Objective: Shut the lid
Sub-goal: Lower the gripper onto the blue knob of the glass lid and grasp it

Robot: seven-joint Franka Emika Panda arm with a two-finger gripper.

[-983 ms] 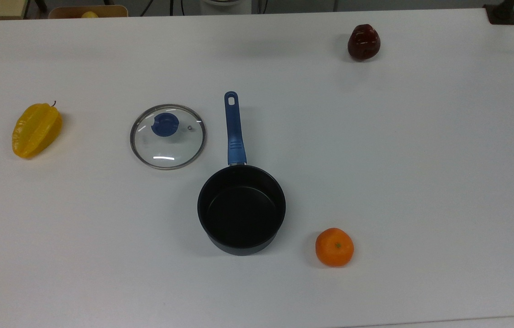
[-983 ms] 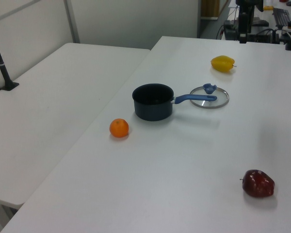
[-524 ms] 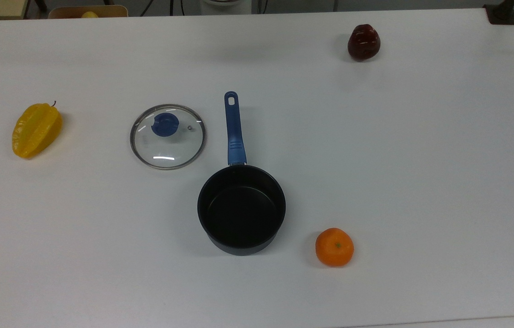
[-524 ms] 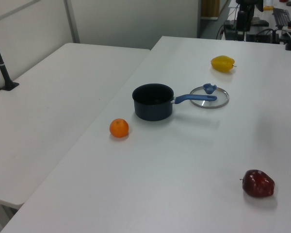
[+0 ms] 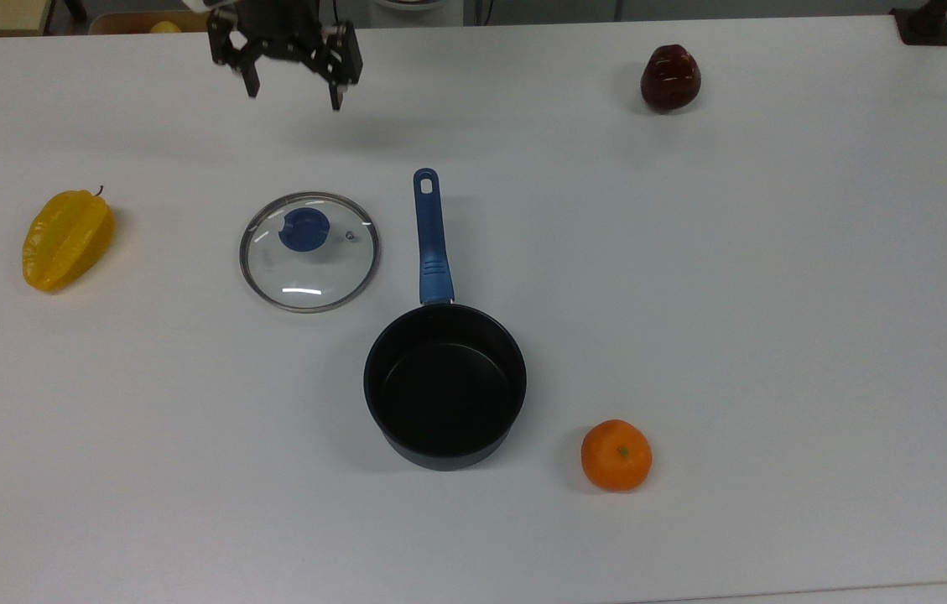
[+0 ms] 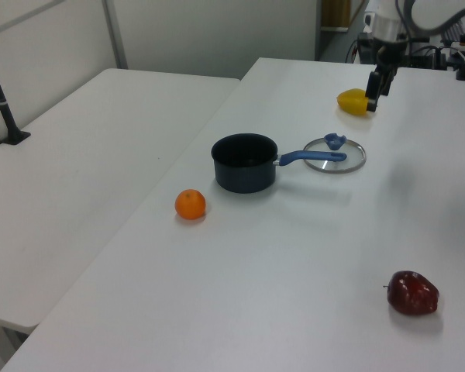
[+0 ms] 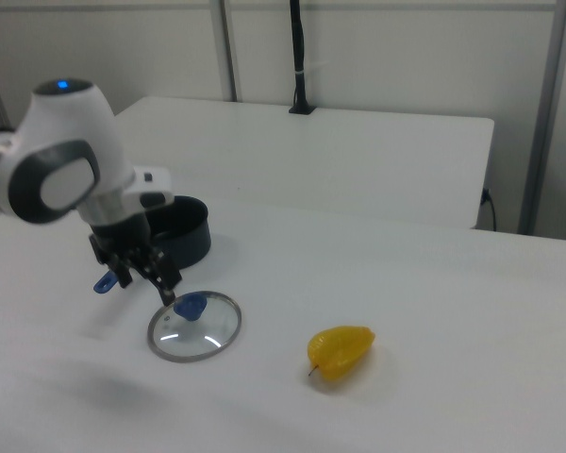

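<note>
Ideally, the spread end effector [image 5: 293,91], hanging at the lid's [image 5: 309,252] twelve o'clock, is centring over the knob [image 5: 304,229] before descending.

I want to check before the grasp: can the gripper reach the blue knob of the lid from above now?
Probably yes. The gripper is open above the table, and nothing covers the lid or its knob.
</note>
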